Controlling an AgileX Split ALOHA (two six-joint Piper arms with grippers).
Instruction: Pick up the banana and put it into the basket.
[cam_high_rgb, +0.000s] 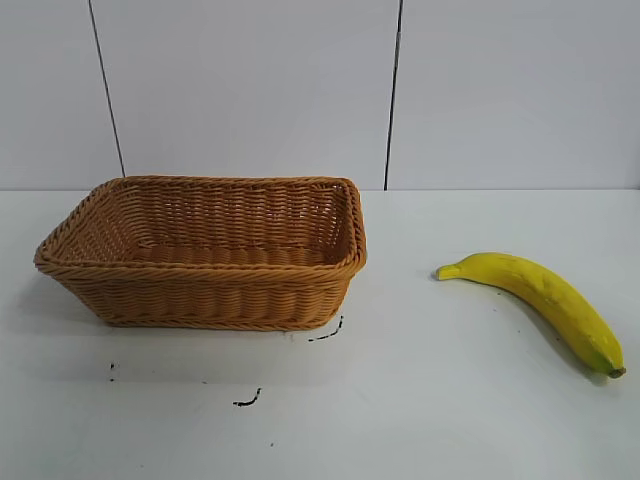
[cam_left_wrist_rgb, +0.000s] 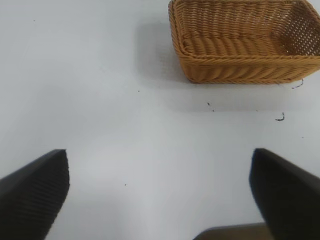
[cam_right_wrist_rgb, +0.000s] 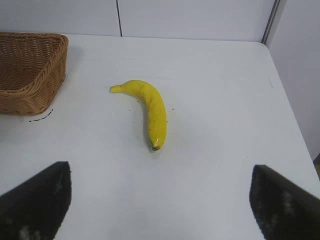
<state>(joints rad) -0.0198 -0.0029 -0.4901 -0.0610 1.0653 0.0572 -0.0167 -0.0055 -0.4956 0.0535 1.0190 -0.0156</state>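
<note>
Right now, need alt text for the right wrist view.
A yellow banana lies alone on the white table, ahead of the open right claw, whose dark fingers frame the shot. The wicker basket sits apart from the banana at the edge.

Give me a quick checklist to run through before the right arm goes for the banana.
1. Banana lies free on the table, nothing on it: ok.
2. Right gripper fingers spread wide, empty: ok.
3. Right gripper faces the banana, path between them bare: ok.
4. Basket upright, looks empty: ok.
5. Left gripper open, back from the basket: ok.
6. Banana firm enough to pinch: cannot tell.
</note>
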